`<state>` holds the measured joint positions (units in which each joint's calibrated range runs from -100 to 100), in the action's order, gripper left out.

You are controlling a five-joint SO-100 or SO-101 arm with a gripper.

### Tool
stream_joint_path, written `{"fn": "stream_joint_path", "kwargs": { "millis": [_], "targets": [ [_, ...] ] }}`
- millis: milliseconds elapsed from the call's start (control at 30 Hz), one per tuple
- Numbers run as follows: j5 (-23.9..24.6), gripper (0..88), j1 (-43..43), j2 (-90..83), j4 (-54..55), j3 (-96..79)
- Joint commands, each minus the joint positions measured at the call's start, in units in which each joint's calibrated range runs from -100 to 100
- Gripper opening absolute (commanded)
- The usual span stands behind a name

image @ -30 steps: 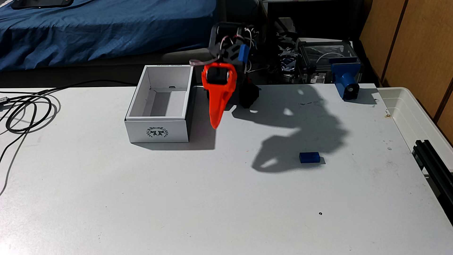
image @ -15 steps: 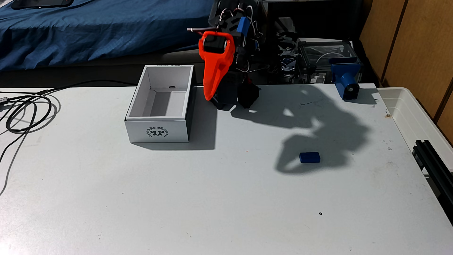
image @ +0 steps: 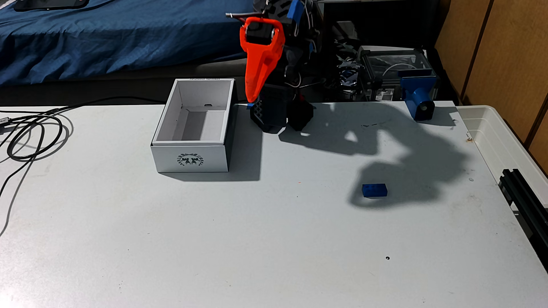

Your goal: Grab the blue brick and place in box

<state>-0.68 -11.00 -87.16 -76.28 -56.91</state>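
Nothing of the task is done yet, judging by how things lie: the blue brick (image: 374, 190) rests flat on the white worktop (image: 267, 242), studs up, toward the right side of the fixed view and inside the arm's broad shadow, well apart from the box (image: 189, 158). The box stands open at the left of the arm's base, its wreath emblem facing the camera, and its white inside shows no brick. What is left is therefore the whole job: reach across to the brick, close on it, carry it leftward over the box wall and let it go. The arm (image: 284, 59) is folded upright over its black base at the far edge of the worktop, with the orange pincer (image: 251, 97) hanging from the wrist and pointing forward and only partly down, its tip just above the base housing and just beside the far right corner of the box. The pincer holds nothing; the orange finger is seen edge-on as one tapering wedge, so I cannot tell whether the jaws stand wide or narrow. As a judgement, the pose reads as a raised, gathered position from which the arm must swing right and stretch forward before any descent on the brick.
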Motion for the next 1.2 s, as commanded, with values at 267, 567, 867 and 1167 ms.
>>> {"fn": "stream_joint_path", "kwargs": {
  "millis": [267,567,867,1167],
  "targets": [
    [0.24,1.1,1.12,29.45,-2.26,19.20],
    [1.66,1.1,6.69,40.61,-7.43,22.12],
    [4.60,1.0,14.64,48.22,-7.86,24.52],
    [6.18,1.1,20.65,57.35,-7.08,27.27]
  ]
}}
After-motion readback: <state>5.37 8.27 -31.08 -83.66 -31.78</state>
